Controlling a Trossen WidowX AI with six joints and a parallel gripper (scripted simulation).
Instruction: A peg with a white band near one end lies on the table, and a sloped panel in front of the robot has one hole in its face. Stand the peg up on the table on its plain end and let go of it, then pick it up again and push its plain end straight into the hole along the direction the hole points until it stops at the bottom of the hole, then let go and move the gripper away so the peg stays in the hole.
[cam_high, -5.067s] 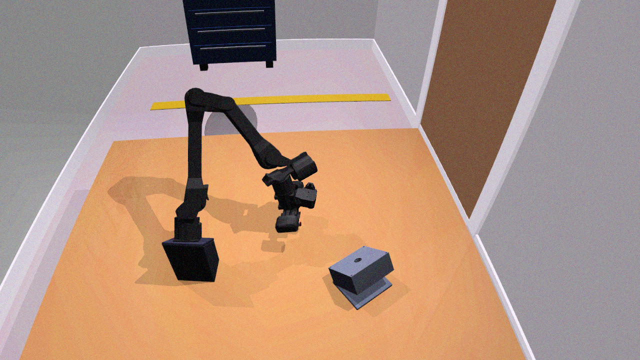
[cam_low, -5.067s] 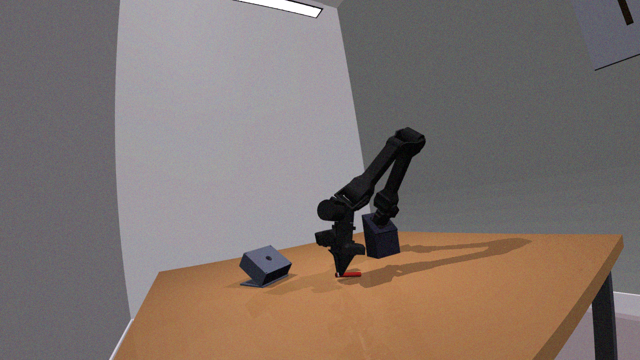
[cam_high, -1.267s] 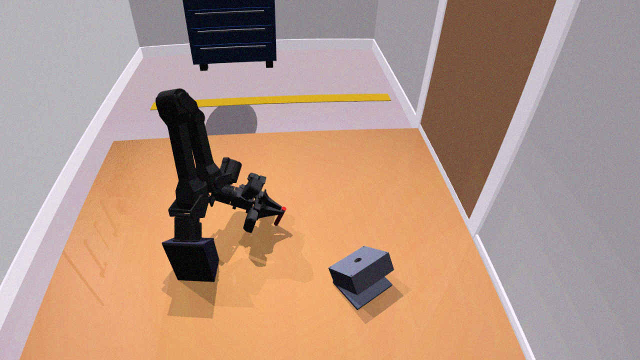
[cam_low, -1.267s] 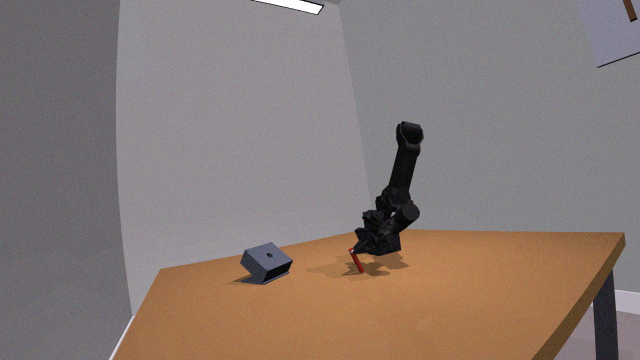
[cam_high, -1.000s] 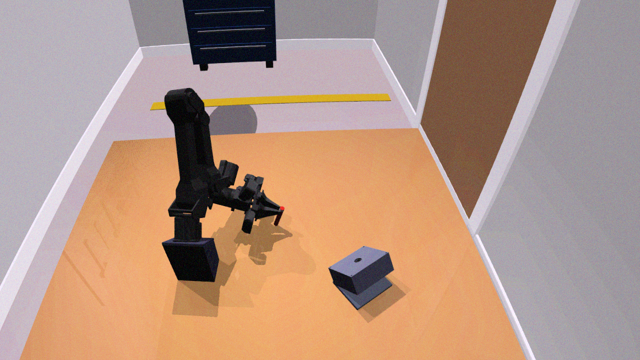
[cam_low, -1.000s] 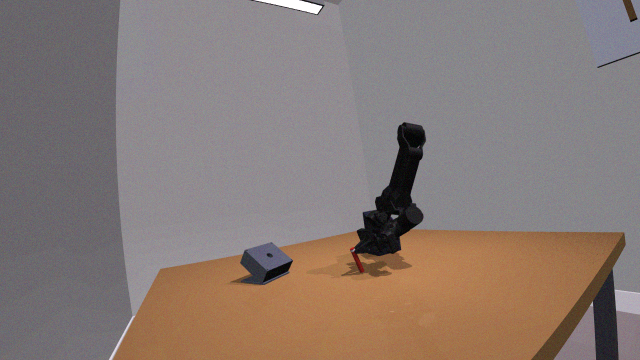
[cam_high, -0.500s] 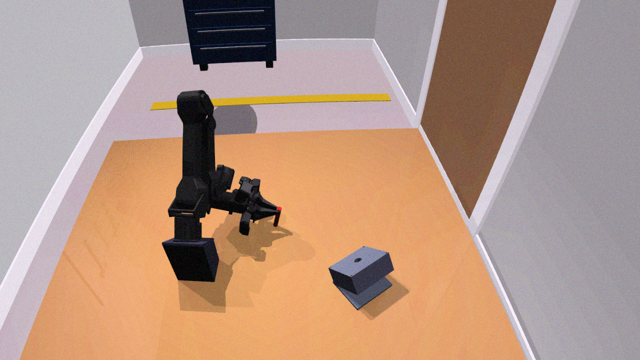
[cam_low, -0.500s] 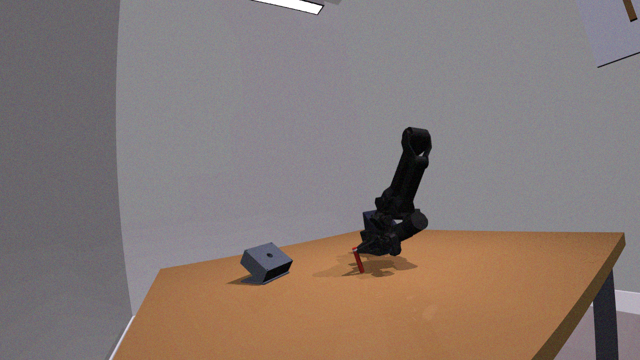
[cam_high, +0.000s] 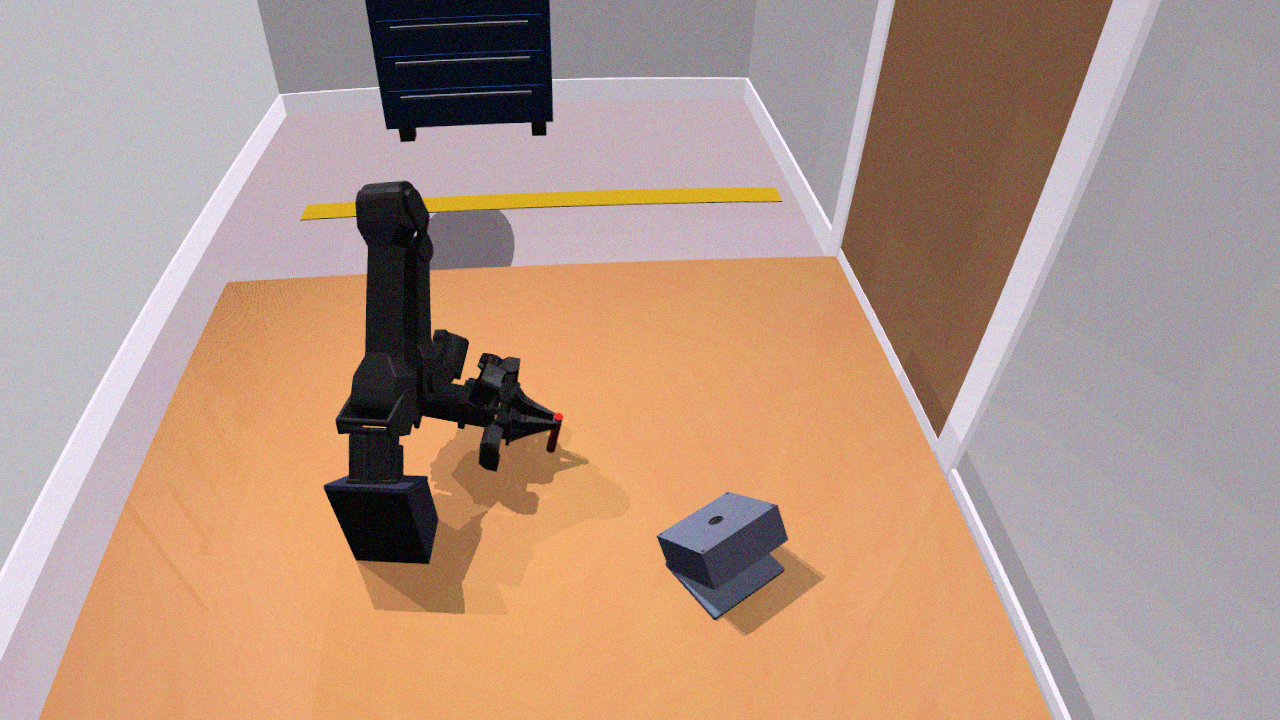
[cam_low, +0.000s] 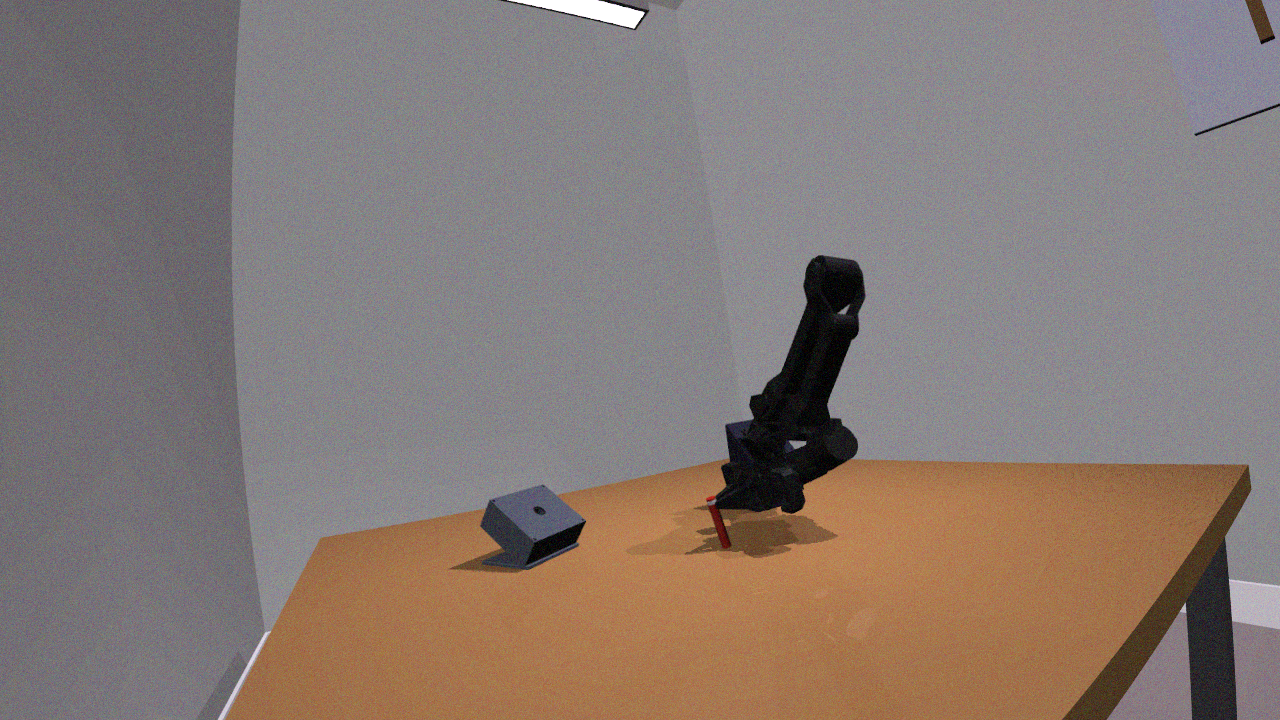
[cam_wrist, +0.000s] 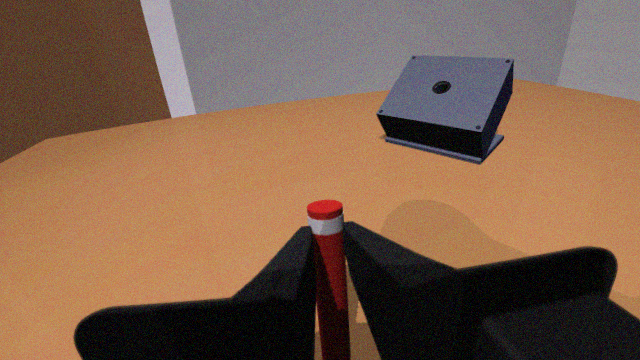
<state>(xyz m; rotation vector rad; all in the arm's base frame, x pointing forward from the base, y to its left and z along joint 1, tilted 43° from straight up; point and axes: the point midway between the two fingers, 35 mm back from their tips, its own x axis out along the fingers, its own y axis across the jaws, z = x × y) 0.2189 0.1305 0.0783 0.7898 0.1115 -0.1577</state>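
Note:
The red peg (cam_high: 552, 437) (cam_low: 720, 526) (cam_wrist: 332, 280) has its white-banded end up and its plain end down at the table. It is near upright; in the exterior view its top leans slightly toward the panel. My gripper (cam_high: 556, 422) (cam_low: 716, 505) (cam_wrist: 327, 234) is shut on the peg just below the white band, coming in from the side at a shallow slant. Whether the plain end touches the table is hard to tell. The sloped grey-blue panel (cam_high: 747, 519) (cam_low: 556, 516) (cam_wrist: 415, 100) stands apart from the peg, its single round hole (cam_high: 716, 519) (cam_low: 538, 510) (cam_wrist: 441, 87) empty.
The wooden table (cam_high: 626, 340) (cam_low: 626, 626) (cam_wrist: 200, 175) bears the arm's dark base block (cam_high: 384, 523) and the panel. Walls and a brown door (cam_high: 975, 161) stand beyond its edges. A dark blue drawer cabinet (cam_high: 465, 76) is behind the table.

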